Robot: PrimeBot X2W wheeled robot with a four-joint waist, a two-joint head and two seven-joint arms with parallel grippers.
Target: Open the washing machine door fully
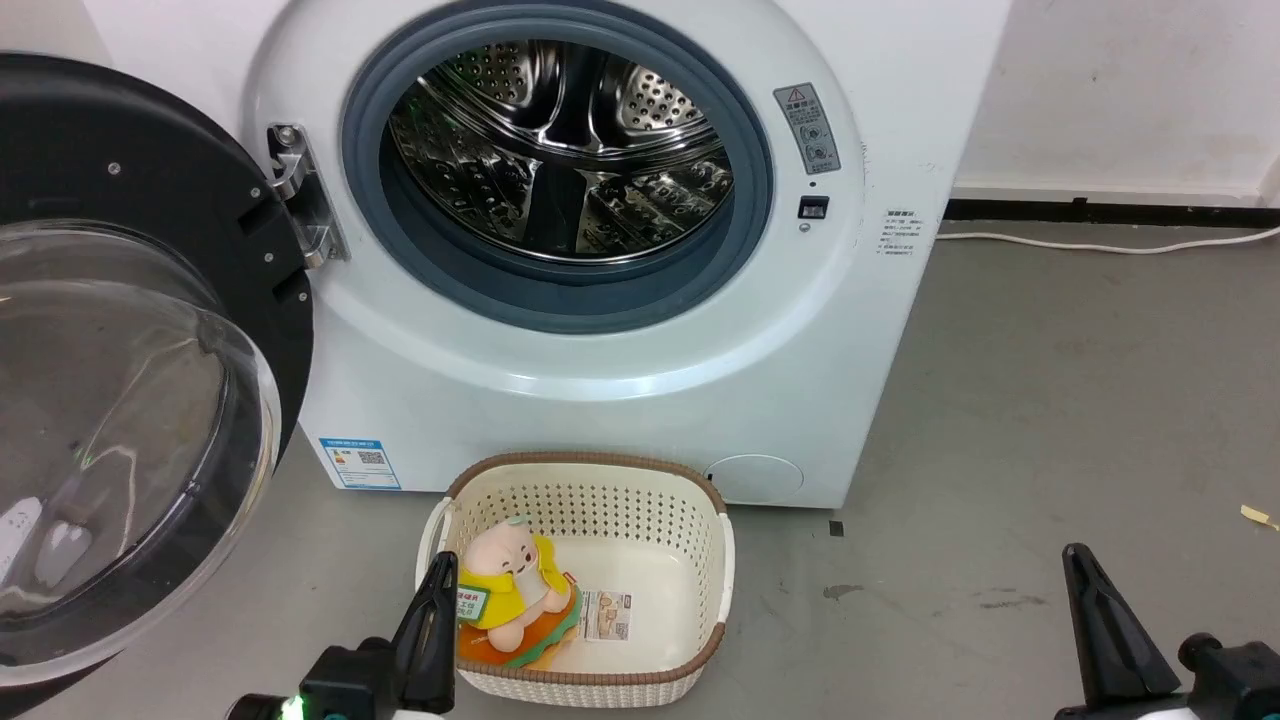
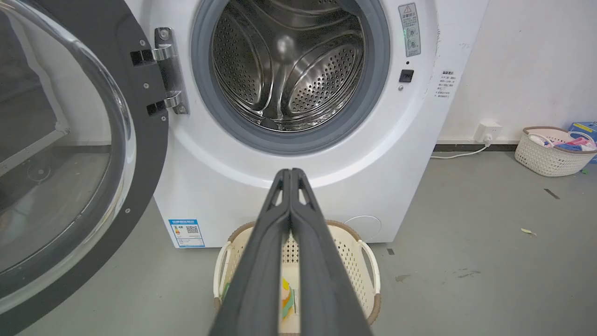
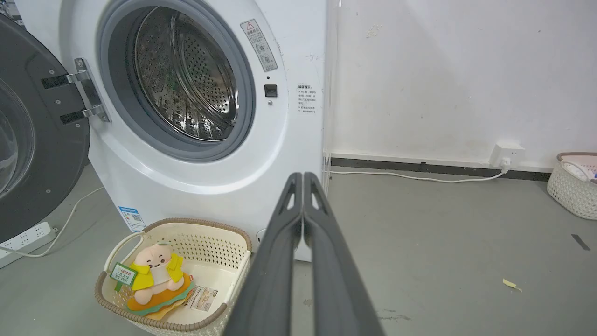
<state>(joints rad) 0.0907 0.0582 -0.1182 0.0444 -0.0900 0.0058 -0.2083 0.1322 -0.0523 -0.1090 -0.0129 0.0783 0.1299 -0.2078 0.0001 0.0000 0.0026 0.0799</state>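
Note:
The white washing machine [image 1: 620, 390] [image 2: 224, 186] [image 3: 289, 140] stands ahead with its steel drum [image 1: 560, 150] exposed. Its black door [image 1: 120, 180] [image 2: 140, 140] [image 3: 42, 154] is swung wide to the left on a metal hinge [image 1: 300, 200], the clear glass bowl [image 1: 110, 440] bulging toward me. My left gripper [image 1: 438, 570] [image 2: 290, 171] is shut and empty, low over the basket's left side, well right of the door. My right gripper [image 1: 1075, 556] [image 3: 303, 175] is shut and empty too, over the floor at the lower right.
A cream perforated basket [image 1: 650, 500] [image 3: 219, 233] with a plush toy [image 1: 510, 590] [image 3: 156, 275] sits on the floor before the machine. A white cable [image 1: 1100, 243] runs along the wall. Another basket [image 2: 550, 154] stands far right; a power strip [image 3: 23, 235] lies left.

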